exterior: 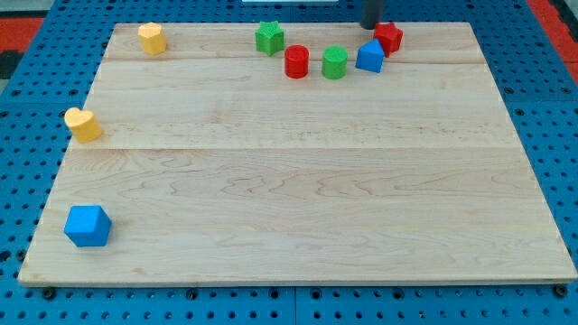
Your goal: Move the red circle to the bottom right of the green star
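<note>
Red circle (296, 61) sits near the board's top edge, a little left of centre in the view, upright on the wood. Just to its upper left, close but apart, is the green star (269, 37). To the circle's right, with a small gap, stands a green cylinder (335, 62). Further right is a blue block (369, 57), shape unclear, and touching or nearly touching its upper right is a red block (389, 37), star-like but hard to make out.

My tip (370, 26) comes down from the view's top edge as a dark rod, ending just above the blue block and just left of the red block, well to the right of the red circle. It has no fingers, so nothing is held.

2 yellow blocks lie on the left: 1 (152, 38) at the top left corner, 1 heart-like (83, 124) at the left edge. A blue block (88, 226) rests near the bottom left corner.

The board (298, 208) is pale wood on a blue pegboard (36, 81).
</note>
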Available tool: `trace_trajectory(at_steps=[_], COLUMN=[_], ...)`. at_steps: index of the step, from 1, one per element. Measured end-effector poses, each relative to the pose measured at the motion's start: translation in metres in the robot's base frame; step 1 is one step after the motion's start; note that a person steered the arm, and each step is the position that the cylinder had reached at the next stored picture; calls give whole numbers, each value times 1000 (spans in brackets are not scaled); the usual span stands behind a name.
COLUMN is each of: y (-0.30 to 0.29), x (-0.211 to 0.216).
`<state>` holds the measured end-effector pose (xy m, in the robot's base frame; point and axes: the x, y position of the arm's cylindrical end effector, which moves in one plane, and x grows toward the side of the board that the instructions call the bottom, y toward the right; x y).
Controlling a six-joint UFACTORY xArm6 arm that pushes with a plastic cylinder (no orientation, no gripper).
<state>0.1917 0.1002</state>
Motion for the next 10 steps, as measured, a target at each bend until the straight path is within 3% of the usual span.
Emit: trace_trajectory(at_steps=[1, 4, 6, 8, 10], y=[-33, -44, -68, -70, -118], x=[0, 20, 66, 55, 67])
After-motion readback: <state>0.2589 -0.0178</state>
